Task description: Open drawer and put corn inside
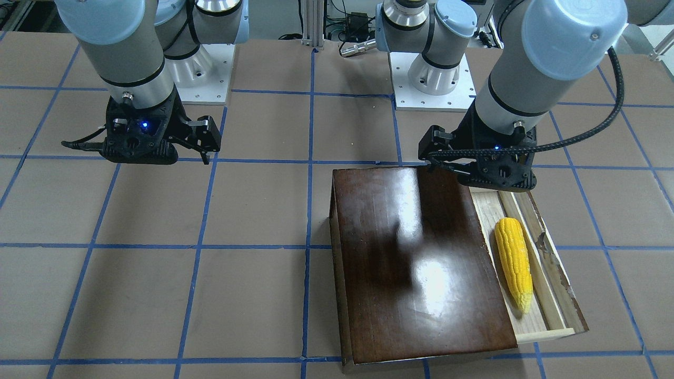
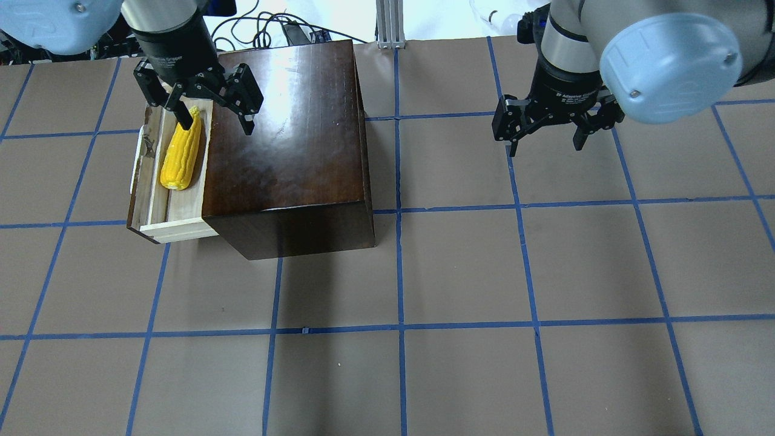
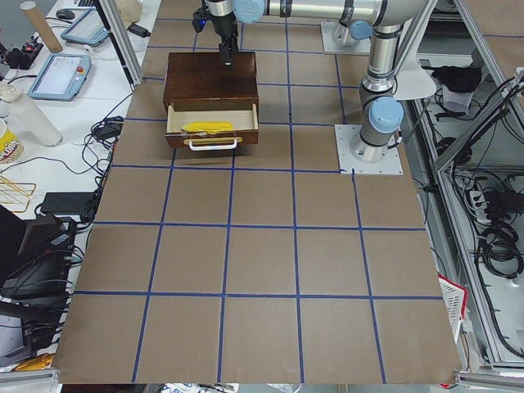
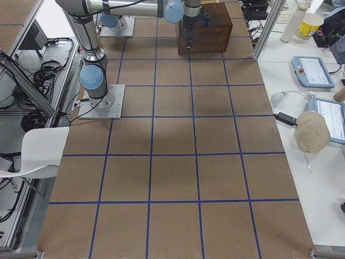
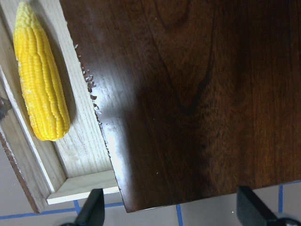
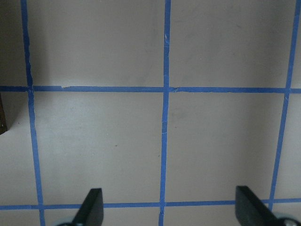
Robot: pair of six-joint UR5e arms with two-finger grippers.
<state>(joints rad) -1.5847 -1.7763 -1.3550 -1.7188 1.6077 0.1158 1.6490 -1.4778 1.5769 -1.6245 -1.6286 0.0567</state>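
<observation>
— Left gripper [image 2: 217, 124]: apart or together?
— Spread wide, clamped on nothing. Hanging over a corner of the glossy dark-brown box [image 2: 290, 139], on the side of the pulled-out drawer [image 2: 177, 229].
— And the fingers?
— One finger [image 2: 181, 114] above an end of the drawer, the other above the box lid. No contact with either, judging by the left wrist view.
— Where exactly for the corn?
— Inside the drawer, flat on the pale-wood floor, lengthwise along the front panel, between that panel and the box. Free of any grip.
— Drawer out how far?
— Partly, toward the robot's left side, with the slim white handle [image 3: 213, 145] facing outward. Scuffed along the dark front edge.
— Right gripper [image 2: 545, 145]?
— Parted as well, and empty. Hovering over brown table [image 2: 460, 266] crossed by blue tape lines [image 2: 399, 266], well apart from box and drawer.
— Anything between its fingers in the right wrist view?
— Only tabletop and tape grid, plus a sliver of dark wood at the left edge.
</observation>
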